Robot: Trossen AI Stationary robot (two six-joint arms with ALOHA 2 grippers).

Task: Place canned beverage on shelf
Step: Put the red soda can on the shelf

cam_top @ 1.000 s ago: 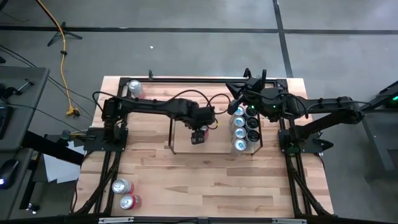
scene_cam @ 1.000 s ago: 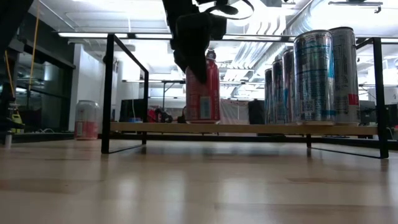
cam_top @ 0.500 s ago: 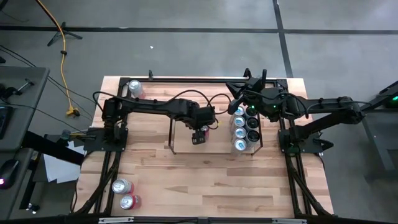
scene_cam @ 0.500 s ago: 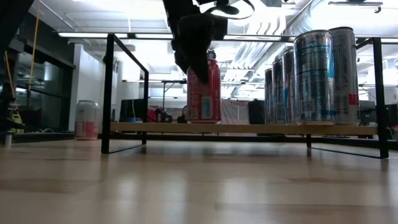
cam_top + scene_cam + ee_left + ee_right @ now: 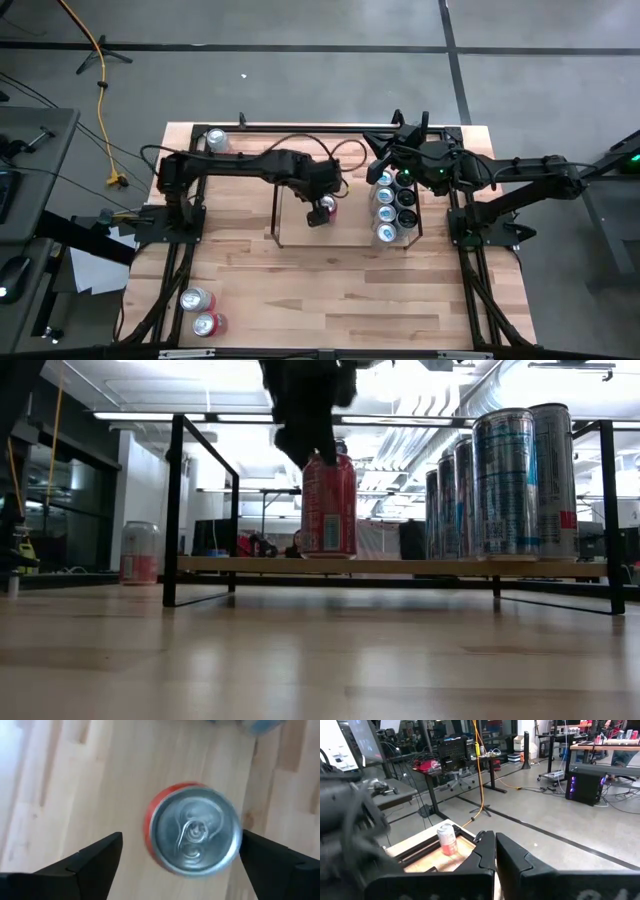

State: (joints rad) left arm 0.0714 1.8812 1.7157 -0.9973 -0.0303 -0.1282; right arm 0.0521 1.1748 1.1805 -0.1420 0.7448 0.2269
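High view: the left gripper (image 5: 318, 207) is seen above the bare middle of the shelf (image 5: 277, 215), directly over a red can (image 5: 326, 207). A row of cans (image 5: 386, 208) is packed at the shelf's right end, so the open board beside it is judged the reason for this spot.
Right arm: the right gripper (image 5: 385, 160) is held over the back of the filled row, fingers closed on nothing; it is judged to be waiting.
Spare cans: two cans (image 5: 201, 311) are left at the table's near left corner and one can (image 5: 216, 140) at the far left corner, off the shelf.
Low view: the red can (image 5: 328, 504) is found upright on the shelf board (image 5: 390, 566), well apart from the tall cans (image 5: 505, 482). The left gripper (image 5: 304, 400) is seen just above its top.
Left wrist view: the can top (image 5: 194, 836) is between two fingers (image 5: 85, 862), spread wide, with a gap on the left but close against the right one. Nothing is held.
Judgement: this can is placed; a straight lift is needed to avoid tipping it.
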